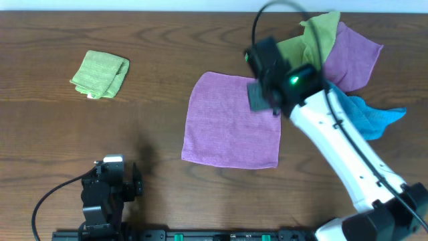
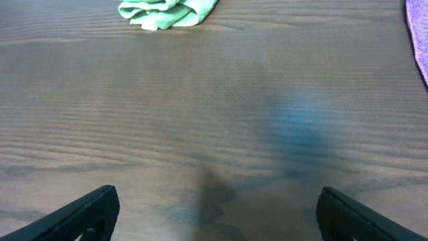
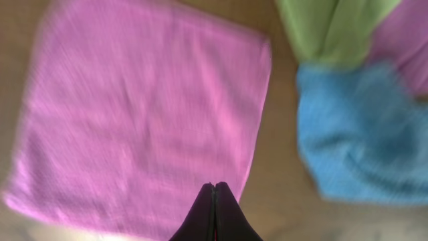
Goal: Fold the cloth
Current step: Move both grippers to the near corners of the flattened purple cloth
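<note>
Two grippers to watch. Up over the purple cloth [image 1: 233, 120] with the right gripper [image 3: 215, 213] — fingers [image 3: 231, 226] pressed together, nothing seen between them, wrist view blurred. Spread flat and unfolded at mid-table, that cloth, right arm above its upper right part. Just beyond its right edge, a loose heap: loose green cloth [image 1: 314, 37], second purple cloth [image 1: 358, 57], blue cloth [image 1: 368, 114]. Down at the near left edge with the left gripper [image 2: 214, 214] — fingers [image 2: 80, 217] spread wide over bare table [image 2: 200, 120], well apart from everything. Far left, a folded green cloth [image 1: 100, 73].
</note>
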`<state>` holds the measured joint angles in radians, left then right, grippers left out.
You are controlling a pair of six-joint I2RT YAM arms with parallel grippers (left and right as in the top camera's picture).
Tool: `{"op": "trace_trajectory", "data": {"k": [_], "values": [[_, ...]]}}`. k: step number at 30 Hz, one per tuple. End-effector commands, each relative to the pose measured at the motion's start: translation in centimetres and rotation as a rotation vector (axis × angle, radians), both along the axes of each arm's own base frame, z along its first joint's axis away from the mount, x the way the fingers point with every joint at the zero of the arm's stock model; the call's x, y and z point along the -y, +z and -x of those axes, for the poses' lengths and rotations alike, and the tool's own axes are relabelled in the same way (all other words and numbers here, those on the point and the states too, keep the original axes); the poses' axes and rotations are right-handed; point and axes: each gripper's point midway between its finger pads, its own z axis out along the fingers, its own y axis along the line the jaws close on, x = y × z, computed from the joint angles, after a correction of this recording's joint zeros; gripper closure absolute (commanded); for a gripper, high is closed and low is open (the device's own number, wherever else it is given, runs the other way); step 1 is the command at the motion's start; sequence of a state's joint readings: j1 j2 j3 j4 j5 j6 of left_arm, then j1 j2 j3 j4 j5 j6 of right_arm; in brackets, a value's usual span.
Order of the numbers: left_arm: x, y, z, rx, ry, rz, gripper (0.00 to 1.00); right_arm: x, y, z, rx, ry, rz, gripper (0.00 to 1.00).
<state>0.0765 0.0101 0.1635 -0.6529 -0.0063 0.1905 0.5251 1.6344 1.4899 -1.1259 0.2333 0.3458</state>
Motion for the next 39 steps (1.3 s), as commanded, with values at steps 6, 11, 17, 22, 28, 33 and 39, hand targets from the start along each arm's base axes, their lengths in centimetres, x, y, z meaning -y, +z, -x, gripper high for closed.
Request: {"op": "trace_trajectory", "data": {"k": [6, 11, 17, 22, 28, 33, 39], "values": [[-0.2, -0.2, 0.0, -0.009, -0.020, -0.058, 0.05, -1.9, -3.4, 7.7, -0.112, 0.047, -0.137, 0.99], [2.8, 0.7, -0.7, 0.047, -0.114, 0.120, 0.05, -1.5, -1.0, 8.9, -0.055, 0.058, -0.183, 0.98], [11.7, 3.2, 1.2, -0.006, -0.373, 0.745, 0.05, -0.4, 2.7, 10.3, 0.045, 0.069, -0.252, 0.98], [12.8, 3.8, 1.8, -0.079, -0.317, 0.960, 0.05, 0.7, 3.9, 12.0, 0.057, 0.072, -0.266, 0.98], [12.8, 4.0, 1.8, -0.122, -0.218, 1.102, 0.05, -0.3, 3.9, 13.7, -0.014, 0.108, -0.334, 0.97], [14.0, 5.1, 2.4, -0.133, -0.312, 1.142, 0.04, 0.6, 3.1, 13.8, -0.020, 0.093, -0.289, 0.56], [14.6, 4.5, 3.2, -0.201, -0.316, 1.177, 0.01, 1.4, -0.8, 14.6, -0.093, 0.054, -0.253, 0.46]]}}
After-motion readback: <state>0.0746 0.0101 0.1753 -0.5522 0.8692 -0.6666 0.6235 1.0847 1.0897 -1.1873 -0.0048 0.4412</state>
